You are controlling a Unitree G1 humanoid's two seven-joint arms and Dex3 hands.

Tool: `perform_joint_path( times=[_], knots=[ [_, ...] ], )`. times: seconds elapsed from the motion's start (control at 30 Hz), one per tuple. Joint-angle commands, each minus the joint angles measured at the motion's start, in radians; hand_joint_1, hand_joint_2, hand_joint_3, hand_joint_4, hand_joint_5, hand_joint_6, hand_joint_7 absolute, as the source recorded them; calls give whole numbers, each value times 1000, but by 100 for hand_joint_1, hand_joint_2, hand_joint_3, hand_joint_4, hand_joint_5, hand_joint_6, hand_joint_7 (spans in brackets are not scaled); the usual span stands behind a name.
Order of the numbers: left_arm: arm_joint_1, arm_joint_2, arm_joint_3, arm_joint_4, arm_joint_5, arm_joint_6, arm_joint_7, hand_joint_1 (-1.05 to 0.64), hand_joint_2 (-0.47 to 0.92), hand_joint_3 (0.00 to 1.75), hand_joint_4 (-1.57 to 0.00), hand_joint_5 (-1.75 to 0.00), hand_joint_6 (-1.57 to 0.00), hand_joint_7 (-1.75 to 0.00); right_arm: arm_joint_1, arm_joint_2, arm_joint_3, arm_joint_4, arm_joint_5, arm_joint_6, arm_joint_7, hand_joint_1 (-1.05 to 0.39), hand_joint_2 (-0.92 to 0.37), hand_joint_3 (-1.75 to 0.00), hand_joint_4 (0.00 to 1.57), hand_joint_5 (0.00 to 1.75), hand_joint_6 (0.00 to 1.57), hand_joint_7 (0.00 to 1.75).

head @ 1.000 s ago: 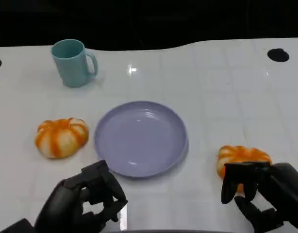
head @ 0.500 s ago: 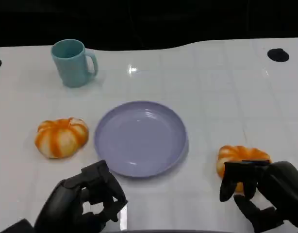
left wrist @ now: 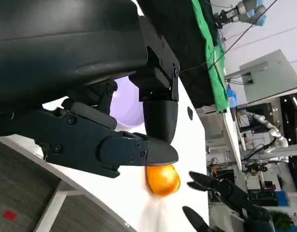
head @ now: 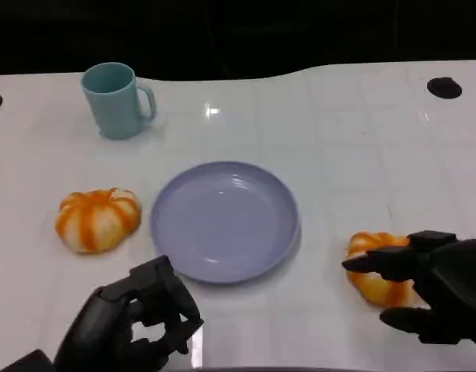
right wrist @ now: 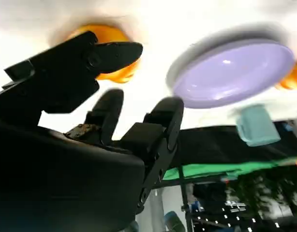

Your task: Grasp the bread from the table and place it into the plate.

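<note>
An orange-and-white bread (head: pixel 377 288) lies on the white table right of the lilac plate (head: pixel 225 219). My right hand (head: pixel 436 291) sits at it from the near right, fingers spread; one finger reaches over the bread's top and another lies in front of it. A second bread (head: pixel 98 218) rests left of the plate. My left hand (head: pixel 137 322) hovers near the table's front edge, fingers curled in on nothing. In the right wrist view, fingers (right wrist: pixel 114 53) stand before the bread (right wrist: pixel 110 33), with the plate (right wrist: pixel 235 72) beyond. In the left wrist view the bread (left wrist: pixel 163 180) shows past my curled fingers (left wrist: pixel 153 145).
A teal mug (head: pixel 116 101) stands at the back left, well away from the plate. A black round hole (head: pixel 444 87) marks the table at the back right. The table's dark far edge runs behind the mug.
My right hand's fingers have lifted from a downward curl over the right bread and spread apart around it. The left hand, both breads and the plate have stayed put.
</note>
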Motion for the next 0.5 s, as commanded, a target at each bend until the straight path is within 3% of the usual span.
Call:
perform_joint_path(
  times=[0.03, 0.2, 0.5],
  knots=[
    [-5, 13, 7, 10, -1, -7, -6, -53, 92, 33, -67, -175, -59, -156, 7, -22, 1, -92, -90, 102, 77, -52, -79, -3, 20, 30, 36, 0],
    [-5, 10, 7, 9, -2, 3, -3, -53, 92, 33, -68, -175, -59, -156, -6, -21, 19, -138, -166, 176, 157, -62, -82, 0, 2, 38, 24, 0],
    [-7, 9, 5, 9, -1, 3, -3, -53, 92, 33, -67, -175, -59, -157, -59, -33, 55, -84, -206, 193, 182, -65, -81, 0, 0, 37, 23, 2]
  ],
)
